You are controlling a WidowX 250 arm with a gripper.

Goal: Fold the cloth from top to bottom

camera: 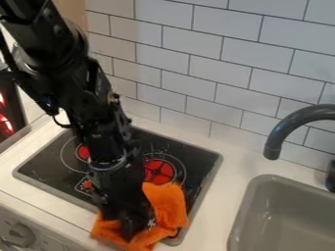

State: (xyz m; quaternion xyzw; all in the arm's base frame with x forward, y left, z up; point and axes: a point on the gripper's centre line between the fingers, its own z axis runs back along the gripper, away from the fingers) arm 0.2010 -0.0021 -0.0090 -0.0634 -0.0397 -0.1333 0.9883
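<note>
orange cloth, rumpled, low in the frame, left of centre; lying across the lower edge of the black stovetop and partly on the pale bench. black arm slanting from upper left down to lower centre-left. gripper low at the cloth, in front of part of it, with orange to both sides. cannot tell from here: apart, together or clamped on cloth. red burner marking just above the cloth. grey sink at lower right, dark faucet above. white tiles across the top.
</note>
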